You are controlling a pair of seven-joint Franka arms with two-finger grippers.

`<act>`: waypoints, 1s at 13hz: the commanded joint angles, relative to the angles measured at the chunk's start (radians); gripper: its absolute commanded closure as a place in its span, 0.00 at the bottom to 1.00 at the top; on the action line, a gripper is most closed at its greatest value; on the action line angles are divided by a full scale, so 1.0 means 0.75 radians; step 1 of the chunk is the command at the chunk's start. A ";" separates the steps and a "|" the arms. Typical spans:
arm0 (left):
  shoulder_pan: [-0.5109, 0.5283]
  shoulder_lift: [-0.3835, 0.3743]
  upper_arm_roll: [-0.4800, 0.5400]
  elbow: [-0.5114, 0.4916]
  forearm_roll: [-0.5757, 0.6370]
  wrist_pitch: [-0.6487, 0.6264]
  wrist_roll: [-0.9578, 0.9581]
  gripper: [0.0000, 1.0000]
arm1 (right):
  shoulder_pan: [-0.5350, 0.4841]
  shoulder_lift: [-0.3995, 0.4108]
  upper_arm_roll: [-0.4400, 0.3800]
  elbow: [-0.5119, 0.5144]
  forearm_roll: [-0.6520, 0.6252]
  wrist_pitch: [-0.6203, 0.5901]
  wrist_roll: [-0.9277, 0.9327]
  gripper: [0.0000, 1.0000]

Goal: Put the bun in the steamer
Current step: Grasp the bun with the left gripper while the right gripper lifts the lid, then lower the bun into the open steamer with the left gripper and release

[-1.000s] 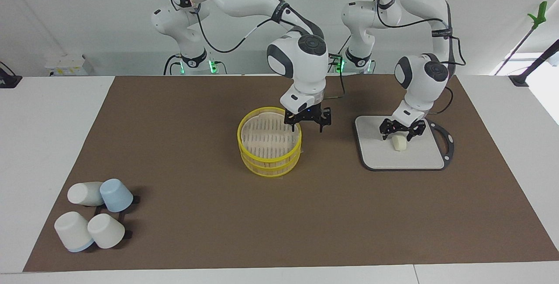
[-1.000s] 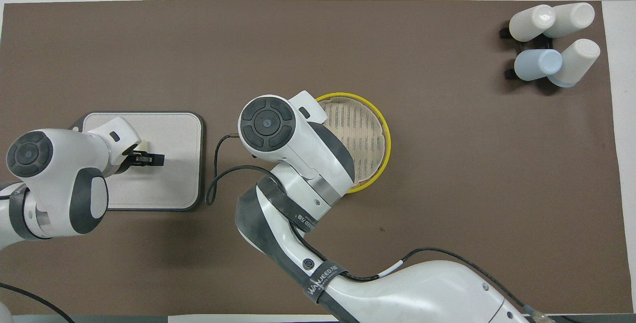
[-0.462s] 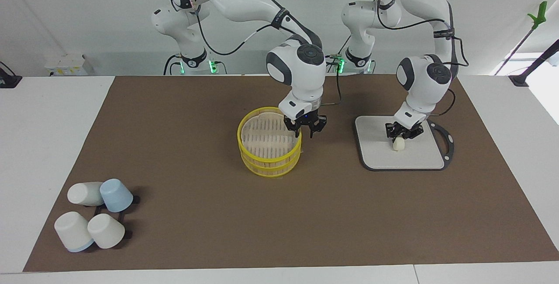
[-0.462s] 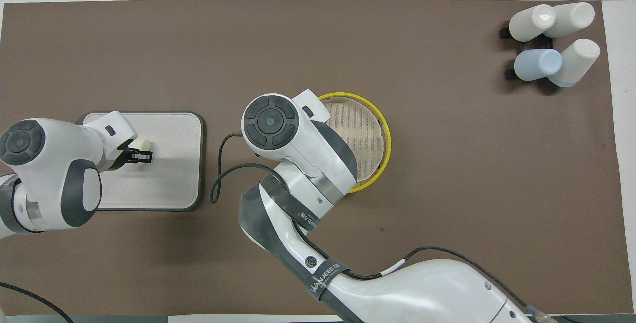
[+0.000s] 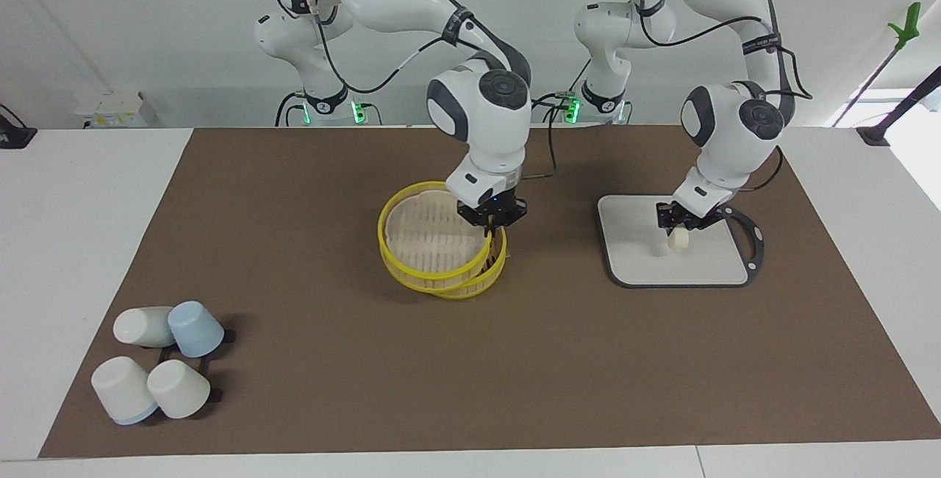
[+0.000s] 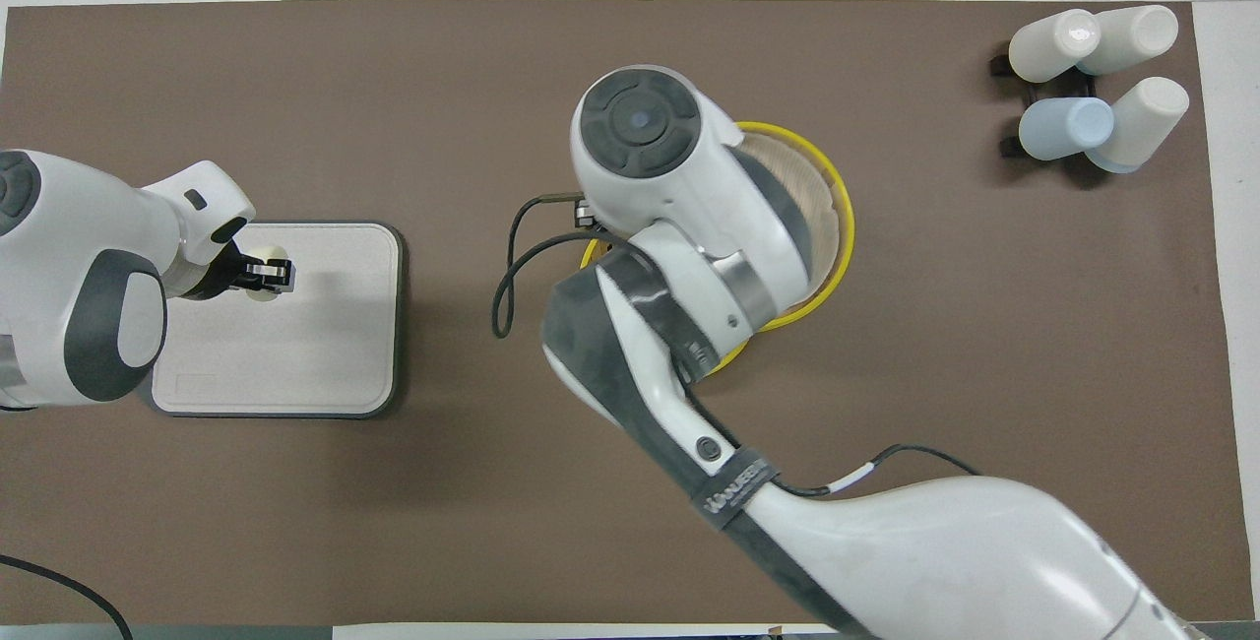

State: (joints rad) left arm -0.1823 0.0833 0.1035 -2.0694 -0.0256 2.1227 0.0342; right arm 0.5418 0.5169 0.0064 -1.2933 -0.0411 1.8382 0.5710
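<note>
Facing view: left hand pinches the bun above the board — soft dough, best held lightly mid-body — while right hand grips the steamer lid, tilted.

- Robot arms: two, each with one gripper — right gripper at the steamer's rim, left gripper over the board.
- Bun: one, cream-white.
- Steamer: one yellow basket.
- Steamer lid: one, yellow-rimmed, held tilted above the basket.
- Grey-edged board: one.
- Cups: four in a cluster at the right arm's end of the table — three white, one pale blue.
- Brown mat: one, covering the table.
</note>
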 commanded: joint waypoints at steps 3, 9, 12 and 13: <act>-0.298 0.165 0.007 0.445 -0.098 -0.265 -0.619 0.78 | -0.327 -0.090 0.026 0.076 0.028 -0.146 -0.405 1.00; -0.795 0.271 0.009 0.487 -0.140 0.072 -1.176 0.78 | -0.532 -0.094 0.012 0.076 0.092 -0.236 -0.604 1.00; -0.900 0.424 0.011 0.483 -0.083 0.196 -1.181 0.77 | -0.557 -0.096 0.012 0.076 0.104 -0.228 -0.604 1.00; -0.902 0.439 0.009 0.459 -0.056 0.217 -1.179 0.77 | -0.573 -0.098 0.012 0.076 0.124 -0.222 -0.606 1.00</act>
State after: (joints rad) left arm -0.8415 0.3754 0.0906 -1.7120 -0.1001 2.2418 -0.8523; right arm 0.1423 0.4525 0.0075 -1.2404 0.0210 1.6737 0.1294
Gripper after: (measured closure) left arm 0.771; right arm 0.916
